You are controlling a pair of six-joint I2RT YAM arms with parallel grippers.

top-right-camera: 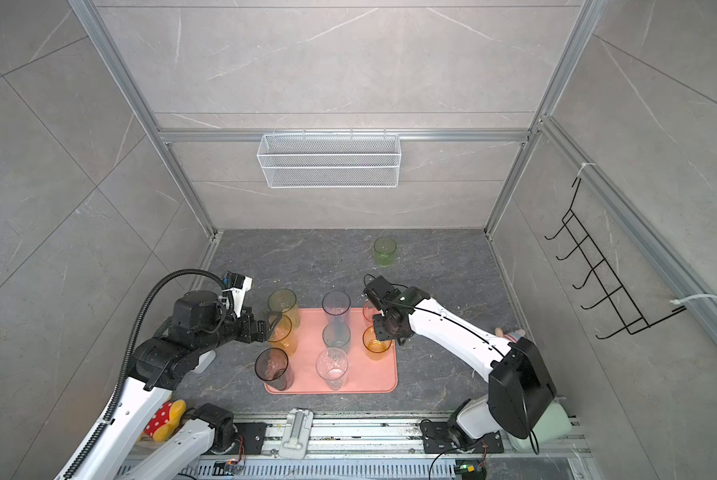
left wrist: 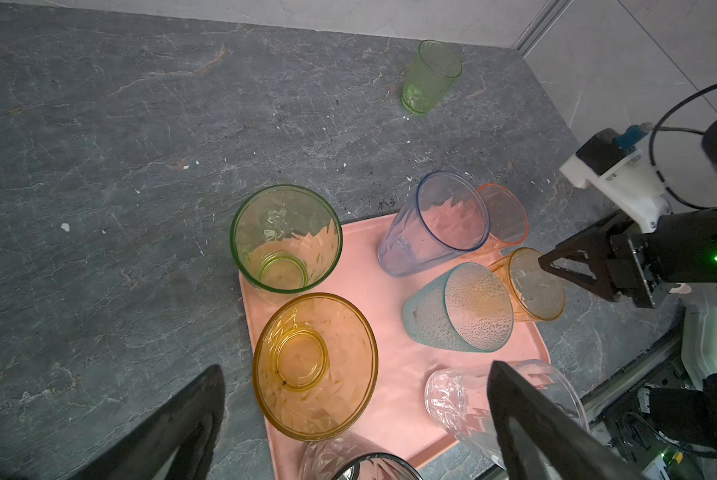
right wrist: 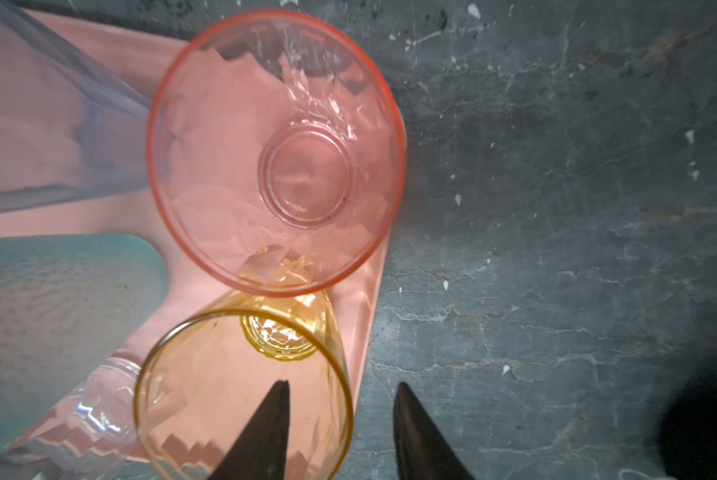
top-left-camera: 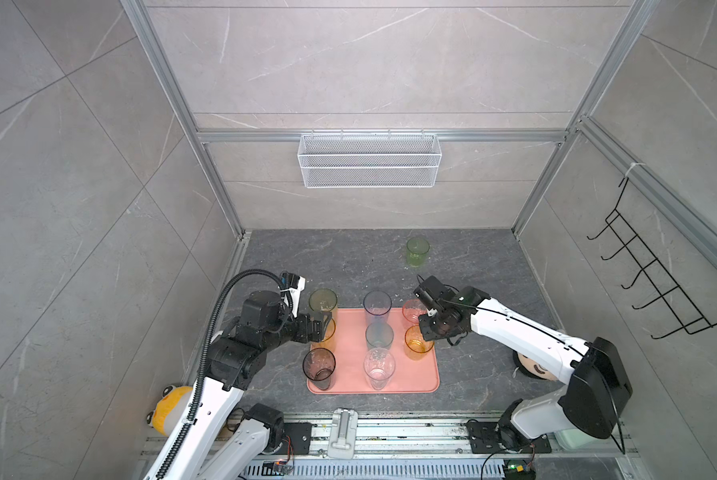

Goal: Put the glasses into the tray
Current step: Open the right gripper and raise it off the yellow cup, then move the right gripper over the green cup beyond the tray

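A dark grey stone tabletop [top-left-camera: 327,257] carries a flat salmon-pink tray [top-left-camera: 415,380] that lies midway along its near edge. Eight glasses stand upright on the tray, mouths up, in three rows running from the far edge to the near edge. Along the tray's left edge stand three tall ones: a yellow-green glass [top-left-camera: 322,300] at the far left corner, a tall amber glass [top-left-camera: 327,332] at the middle of the edge, and a smoky grey glass [top-left-camera: 318,365] at the near left corner. Down the middle stand a blue-grey glass [top-left-camera: 376,305] at the far edge, a teal glass [top-left-camera: 379,336] at the centre, and a clear glass [top-left-camera: 379,368] by the near edge. Two shorter ones stand along the right edge: a pink glass [top-left-camera: 413,309] at the far right corner and, just beside it, a short amber glass [right wrist: 244,395]. A short green glass [top-left-camera: 417,251] stands alone off the tray, near the tabletop's far edge, right of the middle. The left end effector [left wrist: 357,365] is spread wide at the tall amber glass, gripping nothing. The right end effector [right wrist: 342,383] is narrowly parted, one finger inside the short amber glass's rim and one outside; neither appears to press the wall.
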